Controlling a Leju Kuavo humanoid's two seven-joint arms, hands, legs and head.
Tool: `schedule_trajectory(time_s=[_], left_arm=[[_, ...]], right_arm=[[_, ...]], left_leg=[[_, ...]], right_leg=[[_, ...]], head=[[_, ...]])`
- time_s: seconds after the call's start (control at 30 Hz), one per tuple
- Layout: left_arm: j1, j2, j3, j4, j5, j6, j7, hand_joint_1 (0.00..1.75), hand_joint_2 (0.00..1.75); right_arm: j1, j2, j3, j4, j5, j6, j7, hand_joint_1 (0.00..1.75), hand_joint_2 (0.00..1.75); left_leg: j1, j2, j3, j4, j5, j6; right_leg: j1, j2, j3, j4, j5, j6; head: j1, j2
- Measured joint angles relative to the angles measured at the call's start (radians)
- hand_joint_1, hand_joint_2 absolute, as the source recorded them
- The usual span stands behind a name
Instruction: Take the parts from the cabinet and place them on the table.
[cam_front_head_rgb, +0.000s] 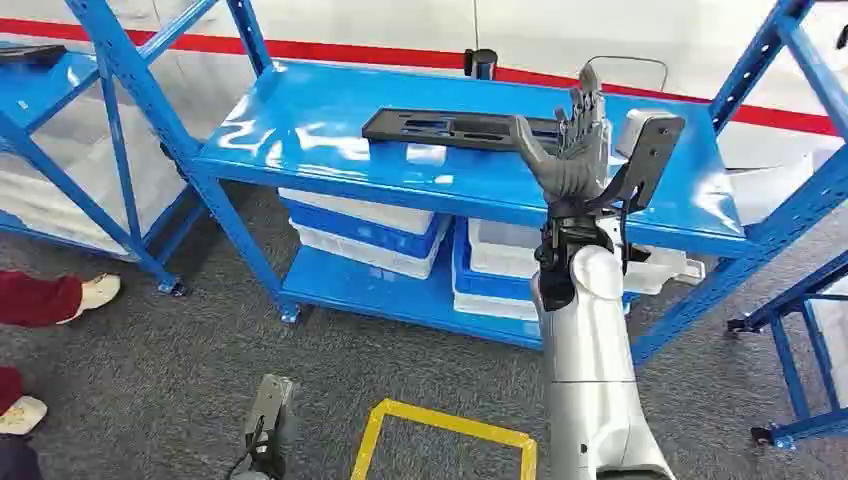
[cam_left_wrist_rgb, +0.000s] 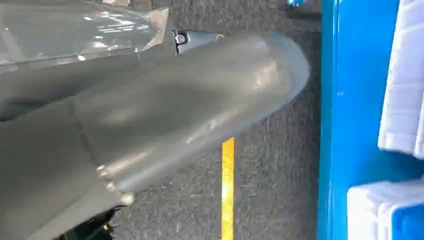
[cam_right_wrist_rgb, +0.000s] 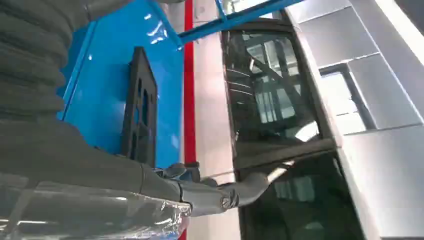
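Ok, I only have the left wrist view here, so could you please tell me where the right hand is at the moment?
Observer: The right hand is raised over the top of the blue shelf, fingers apart, holding nothing.
Operator: Is there a part up there?
Observer: Yes, a long black part lies flat on that shelf top, its right end by the hand; I cannot tell whether they touch.
Operator: Is anyone standing nearby?
Observer: A person's shoe shows on the carpet to the left of the shelf.
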Motion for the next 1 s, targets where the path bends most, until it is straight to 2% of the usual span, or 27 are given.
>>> schedule_trajectory(time_s=[0.03, 0.07, 0.1, 0.13, 0.23, 0.27, 0.3, 0.33, 0.37, 0.4, 0.43, 0.47, 0.5, 0.53, 0.57, 0.6, 0.63, 0.67, 0.73, 0.77, 0.8, 0.83, 0.87, 0.9, 0.93, 0.97, 1.0], left_arm=[[0.002, -0.002, 0.001, 0.000, 0.000, -0.001, -0.001, 0.00, 0.00], [0.003, 0.000, 0.003, 0.000, 0.000, -0.002, -0.001, 0.00, 0.00], [0.003, 0.000, 0.004, 0.000, 0.000, -0.002, -0.002, 0.00, 0.00], [0.002, 0.000, 0.004, 0.000, 0.000, -0.002, -0.002, 0.00, 0.00], [0.004, -0.001, 0.010, 0.001, -0.011, 0.002, -0.003, 0.00, 0.00], [0.007, -0.001, 0.012, 0.002, -0.017, 0.004, -0.003, 0.00, 0.00], [0.010, -0.001, 0.014, 0.003, -0.021, 0.007, -0.003, 0.00, 0.00], [0.012, -0.001, 0.015, 0.003, -0.023, 0.008, -0.003, 0.00, 0.00], [0.013, -0.001, 0.018, 0.003, -0.030, 0.009, -0.002, 0.00, 0.00], [0.014, -0.002, 0.019, 0.003, -0.034, 0.008, -0.002, 0.00, 0.00], [0.014, -0.001, 0.019, 0.004, -0.041, 0.007, 0.000, 0.00, 0.00], [0.015, -0.002, 0.019, 0.005, -0.045, 0.005, 0.004, 0.00, 0.00], [0.011, 0.000, 0.019, 0.006, -0.054, 0.001, 0.006, 0.00, 0.00], [0.013, 0.000, 0.019, 0.006, -0.060, -0.001, 0.009, 0.00, 0.00], [0.012, -0.002, 0.019, 0.006, -0.068, -0.002, 0.013, 0.00, 0.00], [0.008, -0.002, 0.018, 0.006, -0.079, -0.003, 0.017, 0.00, 0.00], [0.004, -0.002, 0.018, 0.006, -0.087, -0.004, 0.019, 0.00, 0.00], [0.000, -0.003, 0.017, 0.006, -0.093, -0.004, 0.022, 0.00, 0.00], [-0.001, -0.004, 0.017, 0.007, -0.103, -0.007, 0.030, 0.00, 0.00], [-0.001, -0.004, 0.017, 0.008, -0.105, -0.008, 0.034, 0.00, 0.00], [-0.001, -0.004, 0.017, 0.008, -0.110, -0.011, 0.036, 0.00, 0.00], [-0.001, -0.004, 0.016, 0.008, -0.114, -0.015, 0.036, 0.00, 0.00], [-0.002, -0.003, 0.014, 0.008, -0.117, -0.022, 0.036, 0.00, 0.00], [-0.002, -0.002, 0.010, 0.008, -0.122, -0.023, 0.037, 0.00, 0.00], [-0.003, 0.000, 0.008, 0.008, -0.124, -0.023, 0.039, 0.00, 0.00], [-0.004, 0.001, 0.006, 0.009, -0.125, -0.023, 0.041, 0.00, 0.00], [-0.005, 0.000, 0.003, 0.009, -0.126, -0.023, 0.043, 0.00, 0.00]], right_arm=[[0.001, 0.003, 0.000, 0.001, -0.001, 0.000, -0.004, 0.00, 1.75], [0.001, 0.005, 0.000, 0.003, -0.002, 0.000, -0.006, 0.00, 1.75], [-0.002, 0.005, 0.001, 0.003, -0.004, 0.001, -0.007, 0.00, 1.75], [-0.005, 0.005, 0.001, 0.005, -0.004, 0.001, -0.008, 0.00, 1.75], [-0.010, 0.001, 0.001, 0.017, -0.011, 0.003, -0.014, 0.00, 1.75], [-0.004, -0.002, 0.000, 0.023, -0.013, 0.003, -0.017, 0.00, 1.75], [-0.001, -0.003, -0.001, 0.027, -0.014, 0.003, -0.019, 0.00, 1.75], [0.000, -0.004, -0.001, 0.030, -0.014, 0.003, -0.021, 0.00, 1.75], [-0.001, -0.005, -0.002, 0.034, -0.015, 0.002, -0.024, 0.00, 1.75], [-0.001, -0.007, -0.002, 0.036, -0.015, -0.001, -0.027, 0.00, 1.75], [0.001, -0.016, -0.003, 0.042, -0.016, -0.004, -0.029, 0.00, 1.75], [0.001, -0.020, -0.003, 0.047, -0.016, -0.005, -0.034, 0.00, 1.75], [0.006, -0.021, -0.004, 0.049, -0.016, -0.005, -0.036, 0.00, 1.75], [0.006, -0.024, -0.010, 0.047, -0.018, -0.013, -0.042, 0.00, 1.75], [0.005, -0.025, -0.013, 0.047, -0.018, -0.013, -0.043, 0.00, 1.75], [0.006, -0.024, -0.014, 0.045, -0.018, -0.013, -0.045, 0.00, 1.75], [0.005, -0.025, -0.017, 0.043, -0.018, -0.014, -0.047, 0.00, 1.75], [0.005, -0.026, -0.018, 0.043, -0.016, -0.014, -0.049, 0.00, 1.75], [0.012, -0.028, -0.021, 0.043, -0.016, -0.014, -0.051, 0.00, 1.75], [0.017, -0.029, -0.023, 0.043, -0.016, -0.014, -0.052, 0.00, 1.75], [0.021, -0.031, -0.025, 0.043, -0.016, -0.014, -0.053, 0.00, 1.75], [0.025, -0.032, -0.026, 0.043, -0.016, -0.014, -0.053, 0.00, 1.75], [0.027, -0.033, -0.026, 0.043, -0.015, -0.014, -0.056, 0.00, 1.75], [0.027, -0.034, -0.027, 0.043, -0.015, -0.015, -0.058, 0.00, 1.75], [0.029, -0.035, -0.028, 0.043, -0.016, -0.015, -0.059, 0.00, 1.75], [0.033, -0.039, -0.029, 0.043, -0.016, -0.015, -0.061, 0.00, 1.75], [0.036, -0.042, -0.031, 0.042, -0.016, -0.015, -0.063, 0.00, 1.75]], left_leg=[[-0.001, -0.001, 0.004, -0.016, 0.003, 0.006], [-0.001, -0.001, 0.016, -0.029, 0.001, 0.006], [0.013, -0.003, 0.041, -0.043, 0.004, 0.007], [0.011, -0.005, 0.051, -0.048, 0.003, 0.004], [0.011, -0.010, 0.069, -0.047, -0.016, 0.006], [0.012, -0.013, 0.079, -0.047, -0.026, 0.005], [0.013, -0.017, 0.092, -0.047, -0.037, 0.002], [0.014, -0.020, 0.100, -0.046, -0.044, 0.000], [0.015, -0.023, 0.119, -0.045, -0.059, -0.005], [0.016, -0.024, 0.134, -0.044, -0.072, -0.010], [0.011, -0.026, 0.136, -0.043, -0.087, -0.018], [0.009, -0.029, 0.149, -0.028, -0.102, -0.021], [0.006, -0.029, 0.144, -0.035, -0.108, -0.027], [0.009, -0.029, 0.148, -0.028, -0.109, -0.029], [0.012, -0.026, 0.153, -0.024, -0.112, -0.032], [0.017, -0.021, 0.138, -0.006, -0.115, -0.036], [0.018, -0.015, 0.111, 0.045, -0.111, -0.042], [0.021, -0.010, 0.069, 0.114, -0.116, -0.049], [0.028, -0.008, -0.033, 0.254, -0.166, -0.063], [0.031, -0.007, -0.072, 0.288, -0.197, -0.067], [0.032, -0.006, -0.091, 0.284, -0.203, -0.066], [0.033, -0.006, -0.088, 0.242, -0.176, -0.063], [0.033, -0.006, -0.069, 0.171, -0.123, -0.057], [0.030, -0.006, -0.039, 0.076, -0.050, -0.046], [0.024, -0.005, -0.012, -0.012, 0.030, -0.030], [0.018, -0.010, -0.010, -0.032, 0.042, -0.029], [0.017, -0.009, -0.001, -0.031, 0.032, -0.027]], right_leg=[[0.001, -0.002, 0.017, -0.006, 0.005, 0.004], [0.010, -0.003, 0.026, -0.008, 0.010, 0.016], [0.011, 0.000, 0.016, -0.008, -0.007, 0.013], [0.006, 0.000, 0.005, 0.034, -0.012, 0.014], [0.004, 0.000, -0.140, 0.252, -0.065, 0.015], [0.003, 0.000, -0.182, 0.293, -0.089, 0.010], [0.001, 0.000, -0.201, 0.286, -0.090, 0.015], [-0.002, 0.000, -0.202, 0.260, -0.080, 0.019], [-0.008, 0.000, -0.188, 0.179, -0.032, 0.040], [-0.014, -0.001, -0.168, 0.096, 0.031, 0.061], [-0.019, -0.002, -0.153, 0.010, 0.126, 0.084], [-0.014, -0.006, -0.158, -0.013, 0.139, 0.060], [-0.012, -0.002, -0.137, -0.005, 0.140, 0.037], [-0.014, -0.001, -0.138, -0.004, 0.137, 0.021], [-0.011, 0.000, -0.137, -0.005, 0.131, 0.012], [-0.017, 0.003, -0.122, -0.004, 0.127, 0.003], [-0.016, 0.005, -0.113, -0.006, 0.119, -0.010], [-0.015, 0.005, -0.103, -0.006, 0.113, -0.017], [-0.013, 0.006, -0.085, -0.006, 0.096, -0.021], [-0.012, 0.008, -0.074, -0.006, 0.086, -0.020], [-0.012, 0.010, -0.062, -0.006, 0.078, -0.019], [-0.011, 0.012, -0.047, -0.006, 0.069, -0.017], [-0.010, 0.014, -0.034, -0.006, 0.060, -0.016], [-0.009, 0.016, -0.021, -0.006, 0.051, -0.013], [-0.010, 0.017, -0.013, -0.009, 0.044, -0.011], [-0.004, 0.019, -0.006, -0.007, 0.037, -0.004], [-0.005, 0.020, -0.008, -0.010, 0.032, 0.002]], head=[[-0.001, 0.000], [-0.001, 0.000], [0.001, 0.000], [0.002, 0.000], [0.003, 0.000], [0.004, 0.000], [0.004, 0.000], [0.004, 0.000], [0.003, 0.000], [0.004, 0.000], [0.009, 0.000], [0.008, 0.000], [0.005, 0.000], [0.005, 0.000], [0.006, 0.000], [0.007, 0.000], [0.008, 0.000], [0.004, 0.000], [0.006, 0.000], [0.006, 0.000], [0.006, 0.000], [0.005, 0.000], [0.006, 0.000], [0.005, 0.000], [0.007, 0.000], [0.008, 0.000], [0.006, 0.000]])
